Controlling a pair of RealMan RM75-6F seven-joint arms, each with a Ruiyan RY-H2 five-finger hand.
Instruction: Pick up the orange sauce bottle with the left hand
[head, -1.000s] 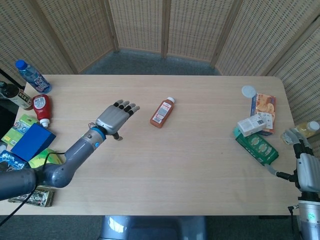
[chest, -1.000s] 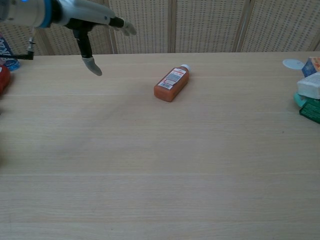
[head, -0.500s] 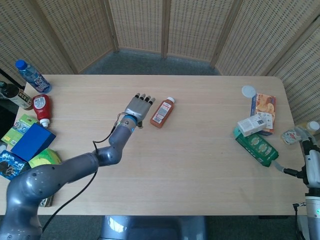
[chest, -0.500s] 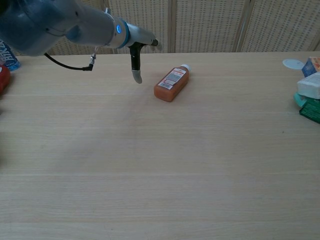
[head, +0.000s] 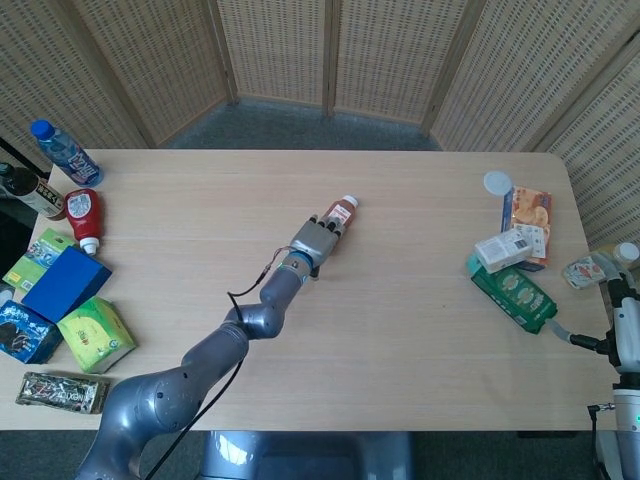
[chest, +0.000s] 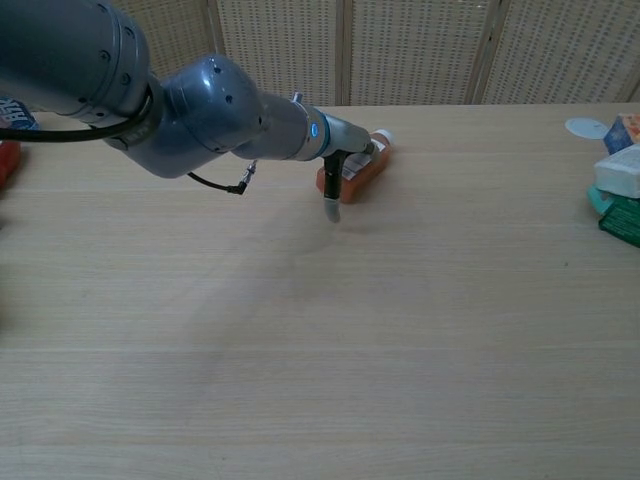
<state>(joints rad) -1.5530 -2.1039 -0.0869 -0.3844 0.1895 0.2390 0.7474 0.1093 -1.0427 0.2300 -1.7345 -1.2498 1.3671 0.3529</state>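
Note:
The orange sauce bottle (head: 341, 213) (chest: 368, 167) lies on its side on the table, its white cap pointing to the far right. My left hand (head: 314, 241) (chest: 339, 166) lies over the bottle's near end and covers part of its label. The fingers stretch along the bottle's top and are not wrapped around it. In the chest view the thumb (chest: 332, 205) hangs down in front of the bottle toward the table. The bottle still rests on the wood. Part of my right arm (head: 627, 338) shows at the far right edge, away from the bottle, and its fingers are hard to make out.
Boxes and packets (head: 514, 262) cluster at the table's right end, with a white lid (head: 497, 182) behind them. On the left edge are a water bottle (head: 64, 152), a red ketchup bottle (head: 84, 217), a blue box (head: 66, 284) and a green box (head: 96, 334).
My left hand has travelled right across the table and come down onto the bottle. The bottle has shifted slightly to the right.

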